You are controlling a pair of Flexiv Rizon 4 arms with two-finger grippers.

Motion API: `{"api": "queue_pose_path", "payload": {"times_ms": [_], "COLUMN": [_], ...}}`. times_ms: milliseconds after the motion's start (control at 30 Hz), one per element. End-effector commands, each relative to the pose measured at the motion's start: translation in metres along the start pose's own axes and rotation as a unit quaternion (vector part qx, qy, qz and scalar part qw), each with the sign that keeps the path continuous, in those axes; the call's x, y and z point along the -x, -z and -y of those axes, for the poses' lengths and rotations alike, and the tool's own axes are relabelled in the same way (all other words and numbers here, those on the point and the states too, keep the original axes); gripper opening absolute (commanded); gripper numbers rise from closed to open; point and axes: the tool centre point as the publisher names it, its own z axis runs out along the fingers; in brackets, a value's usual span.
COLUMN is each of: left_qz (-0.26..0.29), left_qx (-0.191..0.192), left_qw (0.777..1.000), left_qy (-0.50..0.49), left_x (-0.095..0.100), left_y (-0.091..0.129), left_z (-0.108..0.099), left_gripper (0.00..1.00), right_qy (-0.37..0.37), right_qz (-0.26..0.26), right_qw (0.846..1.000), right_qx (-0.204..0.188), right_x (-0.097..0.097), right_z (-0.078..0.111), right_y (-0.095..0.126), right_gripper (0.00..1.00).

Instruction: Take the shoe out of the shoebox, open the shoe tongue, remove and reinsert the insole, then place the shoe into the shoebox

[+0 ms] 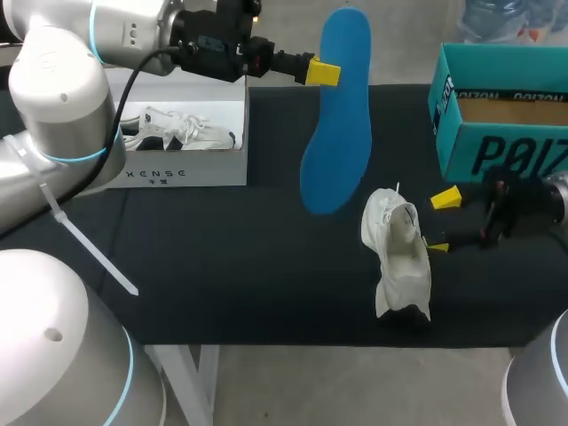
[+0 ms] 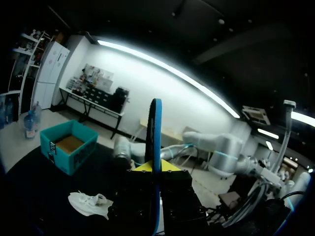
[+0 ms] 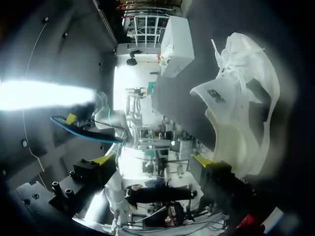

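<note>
The left claw is up in the air above the counter, over its far edge near the middle. It is clamped on the blue insole near one end, and the rest of the insole hangs down clear of the counter top. The left wrist view shows the insole edge-on, pinched between the two yellow tips of that claw.

The white shoe sits on the counter right of the middle, close to the front edge. Its laces are loose and its opening shows from above. The right claw is well above the counter, just to the right of the shoe, with its fingers spread wide. The front fingertip is against the shoe or just beside it, and the other stands apart from it. In the right wrist view the shoe lies ahead of the claw and off to one finger's side, not between the fingers.

The teal shoebox stands open at the counter's far right corner, with its brown bottom bare. A white shoebox sits at the far left, holding a second white shoe.
</note>
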Motion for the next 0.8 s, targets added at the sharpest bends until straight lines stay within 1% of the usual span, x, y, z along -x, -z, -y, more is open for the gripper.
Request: {"api": "queue_pose_path", "payload": {"times_ms": [33, 167, 333, 467, 667, 800], "left_qz": [0.000, 0.000, 0.000, 0.000, 0.000, 0.000], "left_qx": [0.000, 0.000, 0.000, 0.000, 0.000, 0.000], "left_qw": [1.000, 1.000, 1.000, 1.000, 1.000, 1.000], "left_qy": [0.000, 0.000, 0.000, 0.000, 0.000, 0.000], "left_x": [0.000, 0.000, 0.000, 0.000, 0.000, 0.000], "left_y": [0.000, 0.000, 0.000, 0.000, 0.000, 0.000], "left_z": [0.000, 0.000, 0.000, 0.000, 0.000, 0.000], "left_gripper": [0.00, 0.00, 0.00, 0.00, 0.00, 0.00], "right_qy": [-0.003, -0.008, -0.009, -0.009, -0.004, -0.004], "right_qz": [0.008, 0.015, 0.020, 0.006, -0.016, -0.014], "right_qw": [1.000, 1.000, 1.000, 1.000, 0.999, 0.998], "right_qx": [0.014, 0.014, 0.012, 0.013, 0.044, 0.068], "right_x": [-0.005, -0.012, -0.016, -0.017, -0.018, -0.019], "right_z": [0.007, 0.012, 0.016, 0.016, 0.011, 0.009], "right_y": [-0.023, -0.042, -0.052, -0.058, -0.052, -0.047], "right_gripper": [1.00, 1.00, 1.00, 1.00, 1.00, 1.00]}}
